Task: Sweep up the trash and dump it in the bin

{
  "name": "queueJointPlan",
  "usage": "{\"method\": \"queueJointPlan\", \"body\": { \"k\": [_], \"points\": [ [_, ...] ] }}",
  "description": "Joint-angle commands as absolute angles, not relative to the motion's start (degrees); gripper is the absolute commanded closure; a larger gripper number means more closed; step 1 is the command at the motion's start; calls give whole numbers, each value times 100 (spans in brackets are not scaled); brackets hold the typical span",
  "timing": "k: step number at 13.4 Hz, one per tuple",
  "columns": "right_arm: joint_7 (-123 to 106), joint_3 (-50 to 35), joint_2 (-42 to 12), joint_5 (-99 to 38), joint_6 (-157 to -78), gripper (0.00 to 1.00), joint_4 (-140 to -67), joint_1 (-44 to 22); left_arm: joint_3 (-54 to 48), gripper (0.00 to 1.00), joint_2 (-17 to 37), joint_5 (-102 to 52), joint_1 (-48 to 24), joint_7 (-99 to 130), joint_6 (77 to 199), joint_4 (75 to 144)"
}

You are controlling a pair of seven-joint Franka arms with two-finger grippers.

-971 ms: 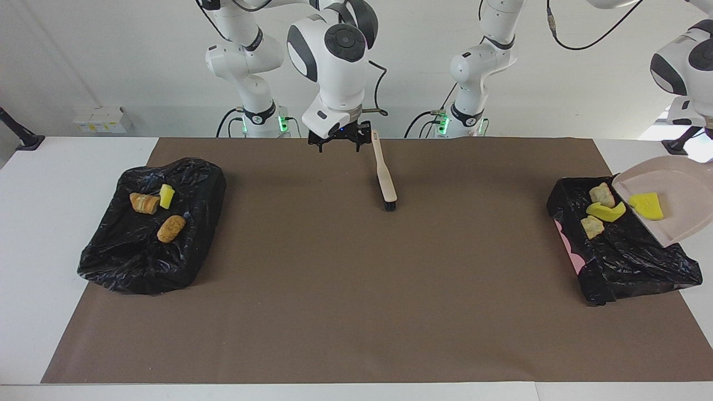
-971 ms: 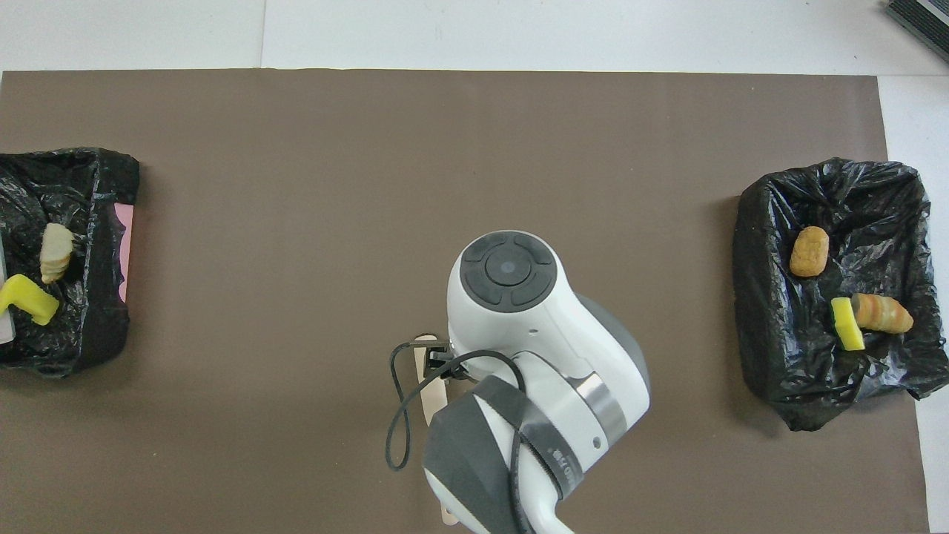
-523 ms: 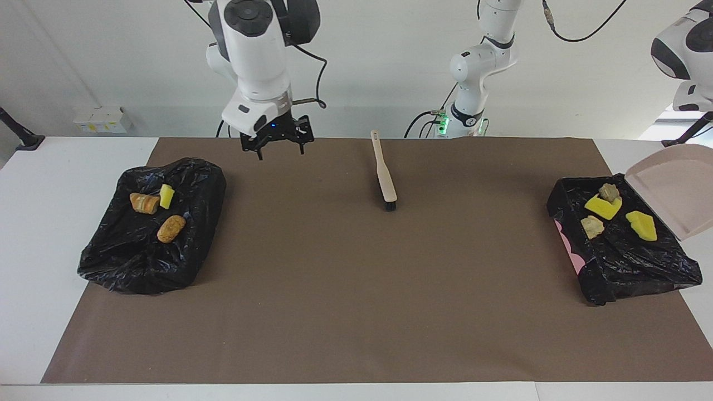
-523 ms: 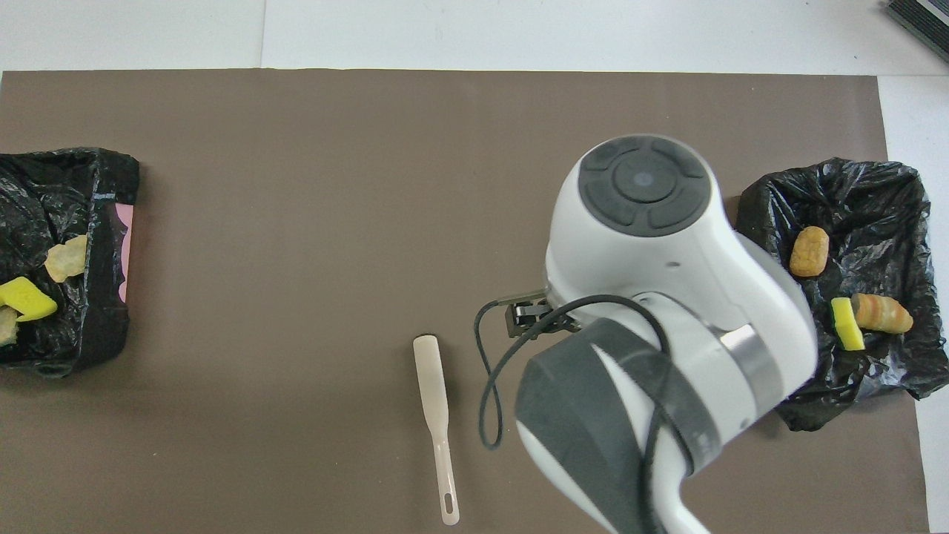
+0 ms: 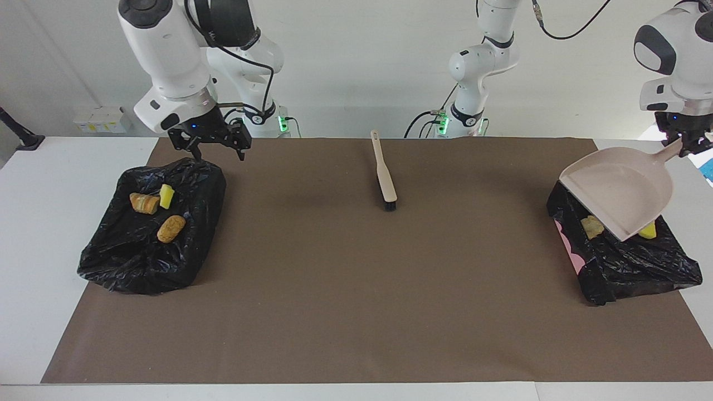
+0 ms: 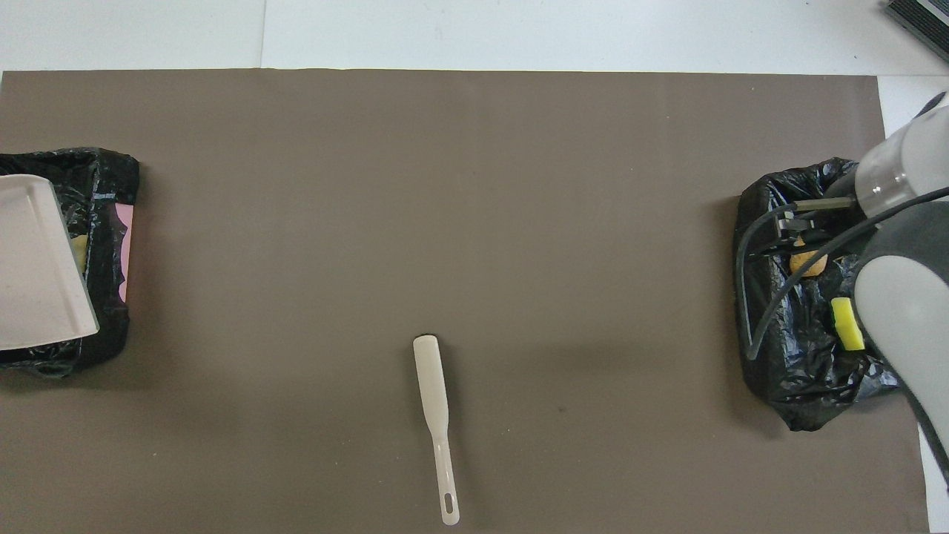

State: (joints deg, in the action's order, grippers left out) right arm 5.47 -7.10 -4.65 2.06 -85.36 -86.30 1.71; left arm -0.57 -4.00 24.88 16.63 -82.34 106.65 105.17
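Brown mat [image 5: 356, 289] covers most of the white table [image 5: 50, 223], w/ bare white strips at both ends & along the edge farthest from the robots. The mat runs under the right gripper [image 5: 218, 153]. White box [image 5: 100, 120] sits low at the wall, out past that gripper toward the table end; black stand foot [image 5: 25, 142] is further out the same way. Blue item [image 5: 708, 167], cut off by the frame, sits just beside the left gripper [image 5: 686, 146]. Dark slatted obj [image 6: 923, 18] is at the table corner, well apart from both.

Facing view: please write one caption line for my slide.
Left claw holds the beige plastic dustpan over one black-bagged bin; wooden brush lies mid-table.
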Motion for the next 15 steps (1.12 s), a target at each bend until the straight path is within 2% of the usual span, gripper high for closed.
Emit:
{"method": "queueJointPlan", "body": {
  "k": [1, 3, 5, 10, 12, 15],
  "points": [
    [247, -98, -413, 281, -8525, 0, -8518, -176, -9, 100, -826, 1908, 1154, -7238, 10583, 11204],
    [272, -62, -404, 202, -8490, 0, -8306, -97, -9, 100, -826, 1724, 539, -5808, 10486, 11425],
    [334, -35, -169, 158, -8499, 0, -8314, 25, -9, 100, -704, 1259, 90, -4463, 10538, 11478],
    [351, -44, 281, -96, -8578, 0, -8779, 272, 9, 100, -186, 274, -1026, -1420, 11275, 11391],
    [325, -35, 264, -18, -8552, 0, -8745, 272, 9, 100, 174, 71, -1465, -453, 11425, 11155],
    [316, -53, 264, -70, -8534, 0, -8736, 237, 9, 100, 1131, -200, -2081, 1121, 11794, 10356]
  ]
}}
